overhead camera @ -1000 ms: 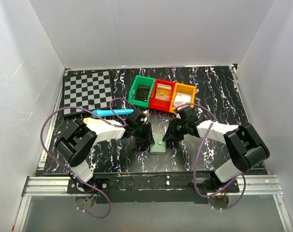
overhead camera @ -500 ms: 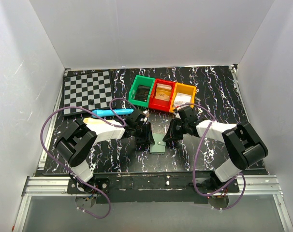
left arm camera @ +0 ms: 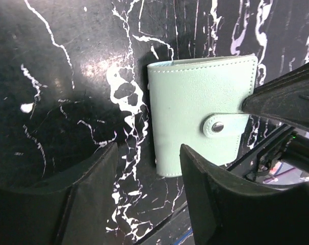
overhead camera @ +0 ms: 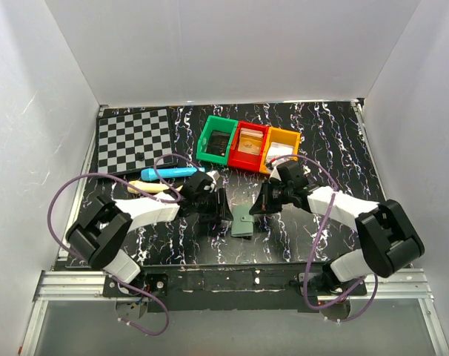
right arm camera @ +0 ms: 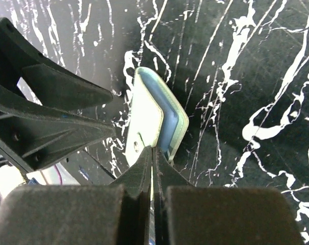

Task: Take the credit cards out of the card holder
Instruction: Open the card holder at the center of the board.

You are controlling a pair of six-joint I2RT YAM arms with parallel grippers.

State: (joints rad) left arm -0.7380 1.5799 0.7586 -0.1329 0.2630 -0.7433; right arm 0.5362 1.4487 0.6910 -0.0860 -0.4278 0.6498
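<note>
Left gripper (left arm camera: 148, 153) newly wider — flat, stitched pale-green card holder (left arm camera: 195, 102), snap tab (left arm camera: 223, 125).

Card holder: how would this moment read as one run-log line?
card holder: closed, snap fastened, held off table | left claw: open, holding nothing | right claw: shut, tips at holder's edge | status: not yet opened

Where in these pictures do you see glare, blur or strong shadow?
Left wrist view: a glare patch on the table left of the card holder, which is sharp. Right wrist view: the right gripper is blurred near the lens, the holder in focus. Top view: even light, soft shadows only.
</note>
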